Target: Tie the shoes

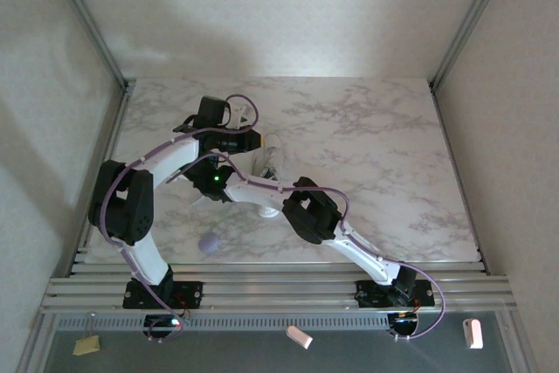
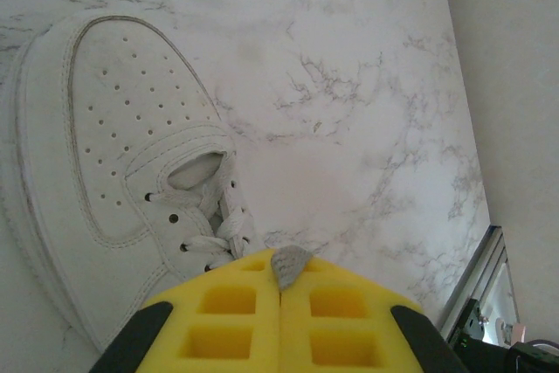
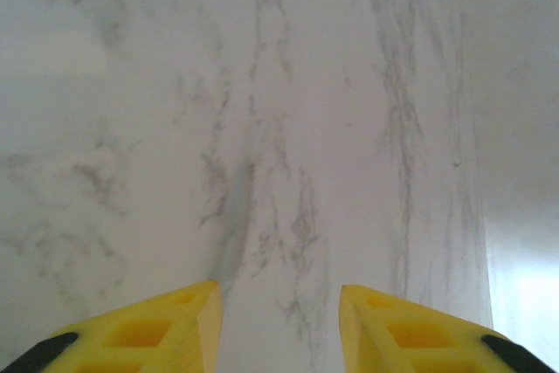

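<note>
The shoe (image 2: 113,155), a small white low-top sneaker, lies on the marble table (image 2: 367,111) at the left of the left wrist view, toe pointing away. Its white laces (image 2: 214,238) run down to my left gripper (image 2: 281,259). That gripper is shut, with a short grey-white bit of lace (image 2: 291,265) pinched between the yellow fingertips. From above, the shoe (image 1: 272,162) sits mid-table, partly hidden by both arms, and the left gripper (image 1: 257,140) is at its left side. My right gripper (image 3: 278,294) is open over bare marble with nothing between its fingers.
A small lavender round blob (image 1: 210,244) lies near the table's front edge, between the arm bases. Grey walls and metal rails (image 1: 450,41) enclose the table. The right half of the tabletop (image 1: 393,155) is bare marble.
</note>
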`<state>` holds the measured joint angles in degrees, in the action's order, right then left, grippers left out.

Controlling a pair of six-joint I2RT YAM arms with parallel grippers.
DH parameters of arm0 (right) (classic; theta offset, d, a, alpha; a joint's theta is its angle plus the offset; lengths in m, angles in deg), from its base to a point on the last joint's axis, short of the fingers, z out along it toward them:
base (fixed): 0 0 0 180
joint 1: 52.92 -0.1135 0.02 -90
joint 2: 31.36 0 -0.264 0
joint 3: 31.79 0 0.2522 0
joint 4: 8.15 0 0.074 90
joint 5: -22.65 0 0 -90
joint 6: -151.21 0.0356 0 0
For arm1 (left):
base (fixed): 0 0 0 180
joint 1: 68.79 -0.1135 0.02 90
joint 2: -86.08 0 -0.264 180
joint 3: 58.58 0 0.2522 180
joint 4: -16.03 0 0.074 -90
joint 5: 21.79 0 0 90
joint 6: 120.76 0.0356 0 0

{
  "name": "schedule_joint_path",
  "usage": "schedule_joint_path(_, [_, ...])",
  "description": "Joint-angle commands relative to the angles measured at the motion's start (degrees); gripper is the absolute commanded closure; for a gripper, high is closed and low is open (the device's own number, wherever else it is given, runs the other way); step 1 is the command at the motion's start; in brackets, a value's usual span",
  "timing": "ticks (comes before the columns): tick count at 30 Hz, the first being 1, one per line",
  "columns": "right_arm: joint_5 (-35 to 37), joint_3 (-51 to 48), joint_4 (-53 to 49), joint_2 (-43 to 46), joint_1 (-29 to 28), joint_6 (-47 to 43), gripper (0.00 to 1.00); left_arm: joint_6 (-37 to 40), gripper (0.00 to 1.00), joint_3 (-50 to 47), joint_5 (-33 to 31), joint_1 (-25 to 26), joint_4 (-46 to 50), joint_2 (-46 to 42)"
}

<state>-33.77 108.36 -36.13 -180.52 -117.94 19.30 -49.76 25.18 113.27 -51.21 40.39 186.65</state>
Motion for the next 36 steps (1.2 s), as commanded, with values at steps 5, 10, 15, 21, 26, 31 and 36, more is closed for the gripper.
schedule_joint_path(5, [-0.63, -10.94, 5.83, 8.74, -3.96, 0.61, 0.6, 1.25, 1.0, 1.02, -0.28, 1.0, -1.25, -0.96])
schedule_joint_path(10, [-0.3, -18.94, 9.89, 13.98, -6.49, 1.13, 0.6, 1.73, 1.0, 1.11, -0.28, 0.96, -1.07, -0.95])
schedule_joint_path(15, [-2.12, -32.73, 15.82, 23.84, -7.19, 5.33, 0.6, 1.73, 1.0, 0.84, -0.9, 1.05, -2.53, -1.47])
schedule_joint_path(21, [-11.83, -52.27, 21.27, 39.98, -8.53, 12.3, 0.57, 2.21, 1.0, 0.58, -3.46, 1.47, -3.64, -2.5])
schedule_joint_path(26, [-11.44, -64.89, 26.56, 52.87, -8.5, 21.11, 0.56, 2.48, 1.0, -1.4, -7.96, 2.1, -5.01, -4.31])
schedule_joint_path(31, [-9.06, -75.46, 31.71, 64.34, -6.92, 27.1, 0.54, 0.67, 1.0, -6.08, -11.93, 2.18, -9.13, -6.98])
schedule_joint_path(36, [-13.19, -82.25, 33.98, 70.64, 0.62, 36.07, 0.52, -0.04, 1.0, -9.62, -15.11, 2.37, -12.0, -8.98])
